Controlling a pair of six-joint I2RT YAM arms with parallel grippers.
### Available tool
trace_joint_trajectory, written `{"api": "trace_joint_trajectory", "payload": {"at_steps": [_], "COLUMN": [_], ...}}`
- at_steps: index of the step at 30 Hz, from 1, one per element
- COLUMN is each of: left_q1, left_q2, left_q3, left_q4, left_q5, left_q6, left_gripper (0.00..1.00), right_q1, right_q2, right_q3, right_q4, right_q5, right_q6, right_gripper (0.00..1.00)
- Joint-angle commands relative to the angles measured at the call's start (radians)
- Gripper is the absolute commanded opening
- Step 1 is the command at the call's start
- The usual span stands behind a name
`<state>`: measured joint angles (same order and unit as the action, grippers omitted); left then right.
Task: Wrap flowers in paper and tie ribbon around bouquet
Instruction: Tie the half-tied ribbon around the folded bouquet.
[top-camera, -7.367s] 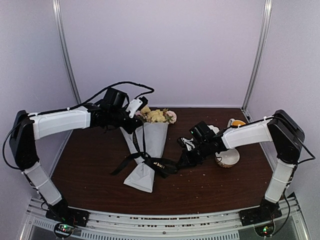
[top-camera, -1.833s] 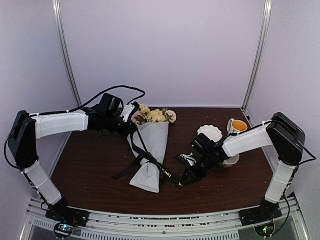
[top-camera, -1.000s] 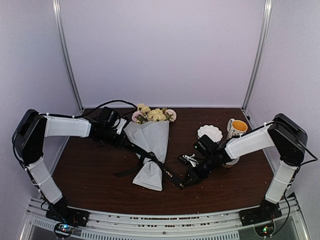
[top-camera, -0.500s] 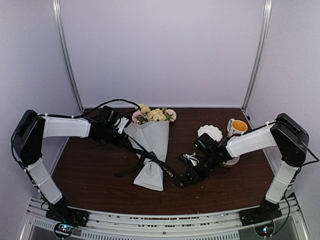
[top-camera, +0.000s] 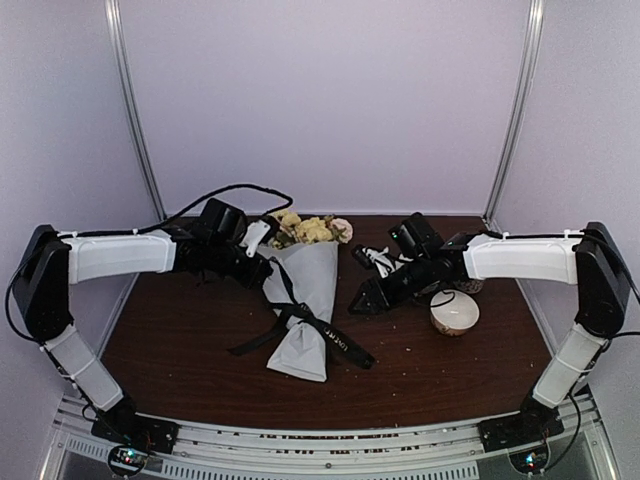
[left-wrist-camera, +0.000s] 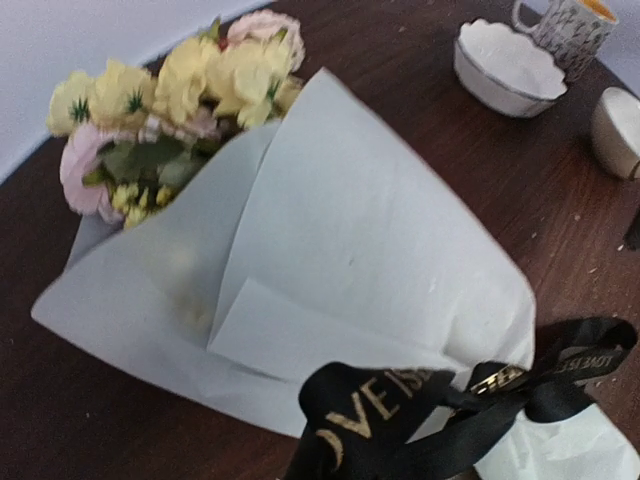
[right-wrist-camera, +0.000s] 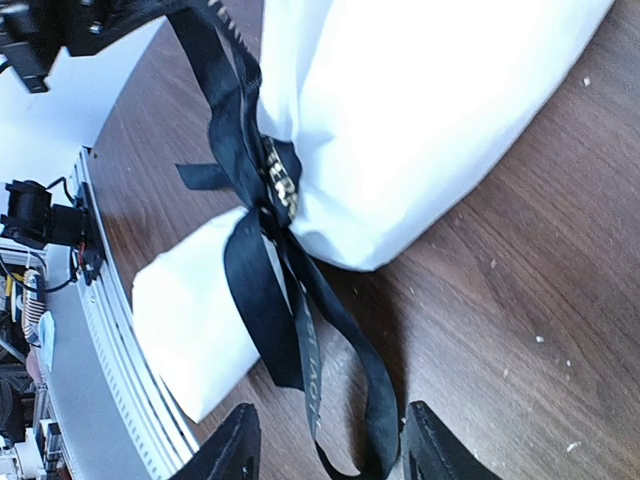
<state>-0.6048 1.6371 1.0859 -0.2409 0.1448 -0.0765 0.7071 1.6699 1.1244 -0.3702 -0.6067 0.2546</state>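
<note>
1. From the top camera, the bouquet (top-camera: 305, 290) lies mid-table (top-camera: 180, 340), with the flowers (top-camera: 312, 230) at 12 o'clock and the paper (top-camera: 312, 275) cone narrowing toward 6. The ribbon (top-camera: 298, 318) is knotted round the cone's lower part. Its tails trail to 8 and 4 o'clock, and one strand climbs toward 11 to the left gripper (top-camera: 268, 262), which is pressed together on it. The right gripper (top-camera: 362, 300) is at the knot's 3 o'clock, apart from the bouquet. A cream bowl (top-camera: 455, 313) sits further out the same way.
2. In the left wrist view, the gripper's own fingers are out of view. The flowers (left-wrist-camera: 180, 110) are at 10 o'clock and the paper (left-wrist-camera: 350, 260) fills the middle. The gold-lettered ribbon (left-wrist-camera: 400, 410) is at 6. A scalloped bowl (left-wrist-camera: 510, 65) and a mug (left-wrist-camera: 570, 20) stand at 1 o'clock.
3. In the right wrist view, the right gripper (right-wrist-camera: 330, 445) has its fingers (right-wrist-camera: 235, 445) spread and pinches nothing. A ribbon (right-wrist-camera: 260, 290) tail lies on the table (right-wrist-camera: 500, 300) at 6 o'clock, the knot is at 10, and the paper (right-wrist-camera: 400, 120) is at 1.
</note>
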Motion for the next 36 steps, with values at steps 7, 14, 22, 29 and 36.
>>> {"api": "trace_joint_trajectory", "payload": {"at_steps": [7,14,22,29,36], "left_q1": [-0.169,-0.222,-0.222,-0.216,-0.209], "left_q2": [-0.009,0.062,0.077,0.083,0.077], "left_q3": [0.304,0.351,0.307,0.251,0.221], "left_q4": [-0.008,-0.037,-0.018,0.007,0.022], "left_q5": [0.169,0.236,0.169,0.124,0.127], "left_q6": [0.159,0.191,0.153,0.114,0.099], "left_gripper": [0.00,0.00,0.00,0.00,0.00], "right_q1": [0.006,0.000,0.028,0.029,0.031], "right_q2": [-0.009,0.043,0.075,0.117,0.112], "right_q3": [0.006,0.008,-0.013,-0.044,-0.068], "right_q4": [0.303,0.297,0.334,0.293,0.223], "right_q5": [-0.041,-0.026,-0.135,-0.143,-0.143], "right_q6": [0.125,0.156,0.122,0.083,0.033], "right_gripper": [0.47,0.46,0.43,0.40,0.40]}}
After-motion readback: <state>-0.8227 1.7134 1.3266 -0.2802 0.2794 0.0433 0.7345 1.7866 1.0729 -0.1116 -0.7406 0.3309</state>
